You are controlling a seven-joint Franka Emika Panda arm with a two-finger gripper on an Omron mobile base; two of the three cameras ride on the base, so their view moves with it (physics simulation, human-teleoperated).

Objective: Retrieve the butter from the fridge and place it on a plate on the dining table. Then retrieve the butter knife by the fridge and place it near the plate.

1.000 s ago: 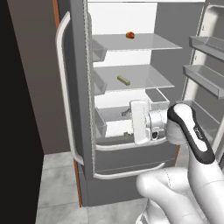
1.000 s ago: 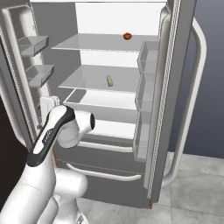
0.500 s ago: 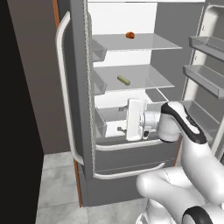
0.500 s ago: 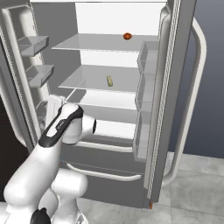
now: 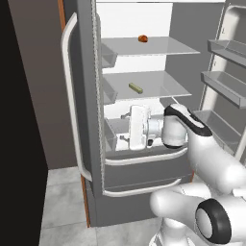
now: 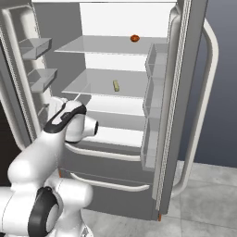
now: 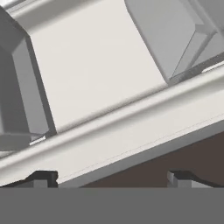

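Note:
The fridge stands with both upper doors open. The butter, a small pale stick, lies on the middle glass shelf. My gripper is open with nothing between its fingers. It sits in front of the fridge by the inner side of the open left door, lower than the butter and slightly to its left, pointing toward the left door. In the hand view it faces the white inner panel of the left door and grey door bins at close range. The plate, the dining table and the butter knife are out of view.
A small reddish-brown round item rests on the top shelf. Door bins line both open doors on either side of the arm. Bottom drawers with white handles sit just under the hand. Grey tile floor lies in front.
The hand has moved left and forward along the open left door, with the forearm swinging in behind it. The jaws have stayed open. The butter has not moved.

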